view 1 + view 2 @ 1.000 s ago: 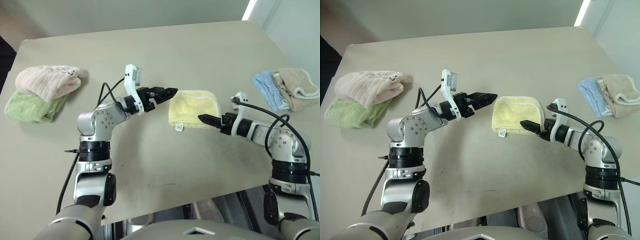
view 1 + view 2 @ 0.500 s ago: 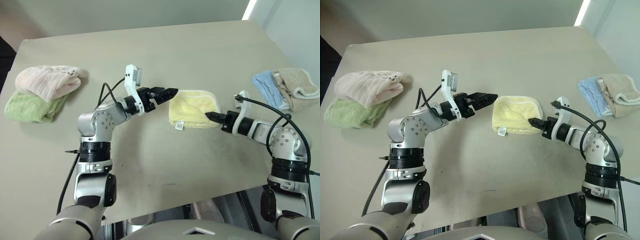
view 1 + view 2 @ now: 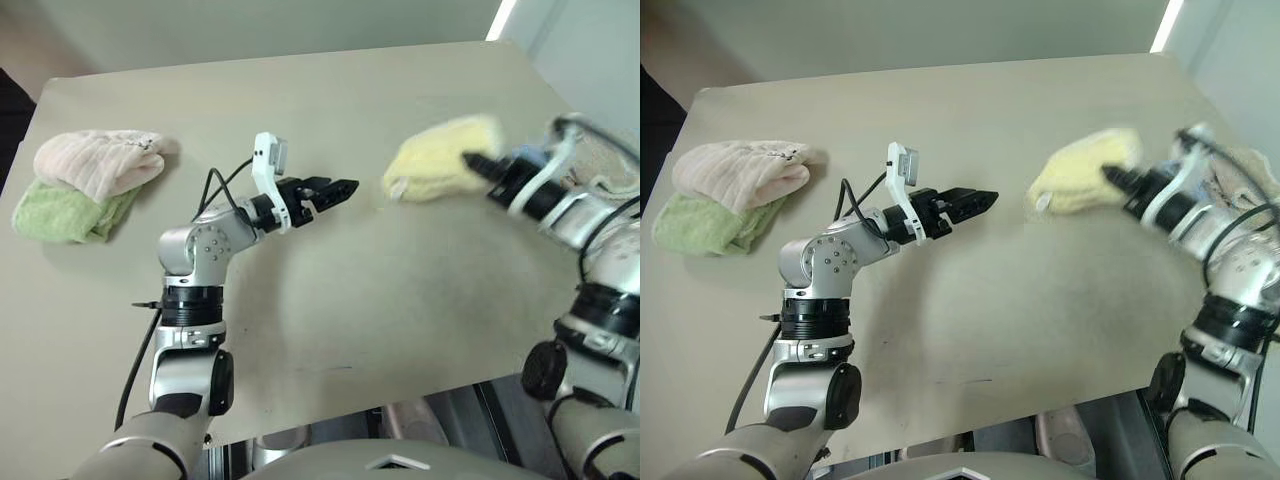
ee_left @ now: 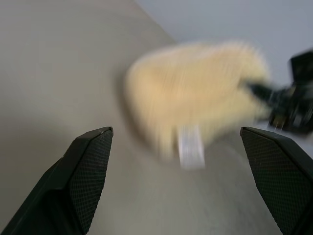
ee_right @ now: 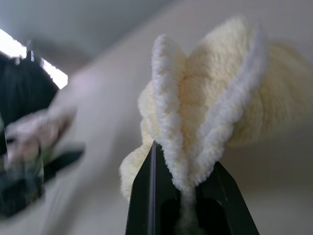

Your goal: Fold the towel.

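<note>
At the far left of the frame a pink towel [image 3: 97, 161] lies heaped on a green one [image 3: 66, 213], both well clear of the work on the beige tabletop [image 3: 330, 300]. Toward the middle, the left pincer [image 3: 337, 188] hangs level over bare surface with its two black fingers [image 4: 88, 166] spread as wide as they seem to go, touching nothing and pointing toward the yellow towel [image 3: 440, 168]. That towel is at the upper right of the frame, lifted off the tabletop and bunched into a soft wad, its small white tag [image 4: 190, 151] dangling underneath. The right pincer [image 3: 478, 164] is clamped shut on it; the wrist view shows several layers of white-edged hem pinched together between the tips. At the right edge, behind that arm, another pile of cloth [image 3: 1252, 172] sits partly hidden. To my eye the step in hand is carrying the whole towel over to the pile at the right, and doing it well probably means keeping the pinch firm on all layers, moving steadily so the cloth does not swing, and lowering it so it lies flat before letting go. The free left pincer can stay where it is.
</note>
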Motion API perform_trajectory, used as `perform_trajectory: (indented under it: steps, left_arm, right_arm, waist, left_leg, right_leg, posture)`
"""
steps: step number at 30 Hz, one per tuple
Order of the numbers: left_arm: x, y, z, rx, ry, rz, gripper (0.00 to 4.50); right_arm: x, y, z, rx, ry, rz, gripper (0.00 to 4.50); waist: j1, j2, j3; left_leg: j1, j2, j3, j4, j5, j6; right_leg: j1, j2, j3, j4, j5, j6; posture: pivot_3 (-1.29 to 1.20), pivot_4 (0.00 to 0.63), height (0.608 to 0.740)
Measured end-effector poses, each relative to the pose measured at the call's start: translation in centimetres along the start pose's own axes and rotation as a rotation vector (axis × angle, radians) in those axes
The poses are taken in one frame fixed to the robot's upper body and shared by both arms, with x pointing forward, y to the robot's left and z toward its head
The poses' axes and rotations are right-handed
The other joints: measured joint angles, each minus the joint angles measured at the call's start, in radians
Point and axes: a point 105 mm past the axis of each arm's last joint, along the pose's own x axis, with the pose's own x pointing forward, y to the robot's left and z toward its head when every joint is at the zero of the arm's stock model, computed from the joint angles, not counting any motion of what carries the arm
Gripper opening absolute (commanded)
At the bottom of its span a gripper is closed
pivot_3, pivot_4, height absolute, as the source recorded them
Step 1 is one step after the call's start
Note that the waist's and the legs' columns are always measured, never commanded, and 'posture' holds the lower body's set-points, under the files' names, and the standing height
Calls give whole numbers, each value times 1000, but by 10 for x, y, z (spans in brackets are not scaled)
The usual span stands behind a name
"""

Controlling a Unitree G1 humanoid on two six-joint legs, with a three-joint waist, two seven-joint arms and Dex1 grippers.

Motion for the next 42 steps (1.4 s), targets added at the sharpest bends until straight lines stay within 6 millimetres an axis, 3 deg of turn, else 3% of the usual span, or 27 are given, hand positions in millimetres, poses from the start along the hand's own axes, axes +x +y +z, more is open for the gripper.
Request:
perform_trajectory:
  steps: [5,9,12,19,24,32,33,42]
  left_arm:
    - [1,-1,0,0,-4,-4,4500]
    - [3,-2,0,1,-10,-9,4500]
    - [3,-2,0,3,-13,-9,4500]
    - [6,-4,-2,-5,-12,-9,4500]
    - [2,0,-5,-7,-11,12,4500]
    - [1,0,-6,-9,-11,14,4500]
    - [1,0,-6,-9,-11,14,4500]
    - [1,0,-6,-10,-12,12,4500]
  right_arm:
    - [-24,-43,70,46,-245,-207,53]
    - [-53,-96,92,118,-346,-446,53]
    - [-68,-127,89,164,-364,-584,53]
    - [-68,-161,50,284,-254,-705,53]
    - [-66,-163,42,294,-224,-712,1496]
    - [-65,-162,42,294,-220,-698,4298]
    - [-65,-162,42,294,-220,-697,4481]
    - [-65,-162,42,294,-220,-697,4481]
  waist:
    - [1,0,0]
    - [2,0,0]
    - [0,0,0]
    - [-10,1,0]
    - [-10,1,0]
    - [-10,1,0]
    - [-10,1,0]
    - [-10,1,0]
  left_leg:
    - [-1,0,1,-1,-1,2]
    - [-1,0,2,-4,-2,3]
    - [-1,0,3,-6,-2,4]
    - [0,1,5,-6,-2,4]
    - [0,1,6,-6,-2,5]
    - [0,1,7,-6,-2,6]
    - [0,1,7,-5,-2,6]
    - [0,1,7,-6,-2,6]
  right_leg:
    - [-2,-1,0,0,2,4]
    - [-3,-3,0,0,2,5]
    - [-4,-3,1,0,2,5]
    - [-5,-3,4,0,3,7]
    - [-4,-4,5,0,4,8]
    - [-4,-4,5,0,4,8]
    - [-4,-4,5,0,4,8]
    - [-4,-4,5,0,4,8]
  posture:
    - [0,150,740]
    - [0,150,740]
    - [0,150,740]
    - [0,150,740]
    - [0,150,740]
    - [0,150,740]
    - [0,150,740]
    - [0,150,740]
